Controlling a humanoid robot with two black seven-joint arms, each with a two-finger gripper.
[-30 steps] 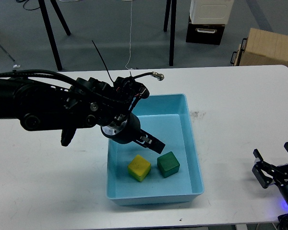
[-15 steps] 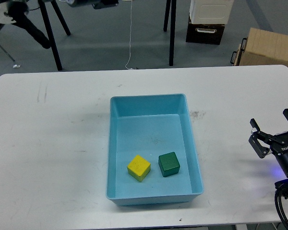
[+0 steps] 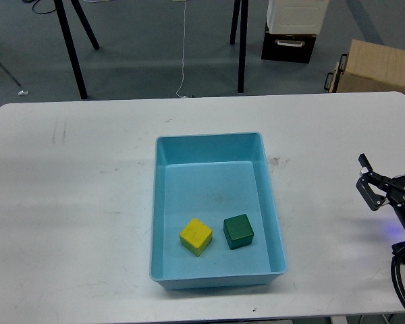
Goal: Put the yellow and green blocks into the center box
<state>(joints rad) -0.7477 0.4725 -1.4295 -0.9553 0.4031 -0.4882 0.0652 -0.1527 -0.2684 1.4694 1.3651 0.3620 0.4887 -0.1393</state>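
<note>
A yellow block [image 3: 196, 236] and a green block [image 3: 238, 231] lie side by side on the floor of the light blue box [image 3: 270, 196], near its front wall. The box sits at the middle of the white table [image 3: 74, 202]. My right gripper [image 3: 390, 183] is open and empty at the table's right edge, well apart from the box. My left arm and gripper are out of view.
Beyond the table's far edge stand black tripod legs [image 3: 74, 47], a white-and-black case [image 3: 293, 27] and a wooden cabinet [image 3: 378, 67] on the grey floor. A dark smudge [image 3: 278, 162] marks the table right of the box.
My left arm, which was over the box one second ago, has lifted away to the upper left and left the view. My right gripper has shifted slightly. The blocks have stayed put.
</note>
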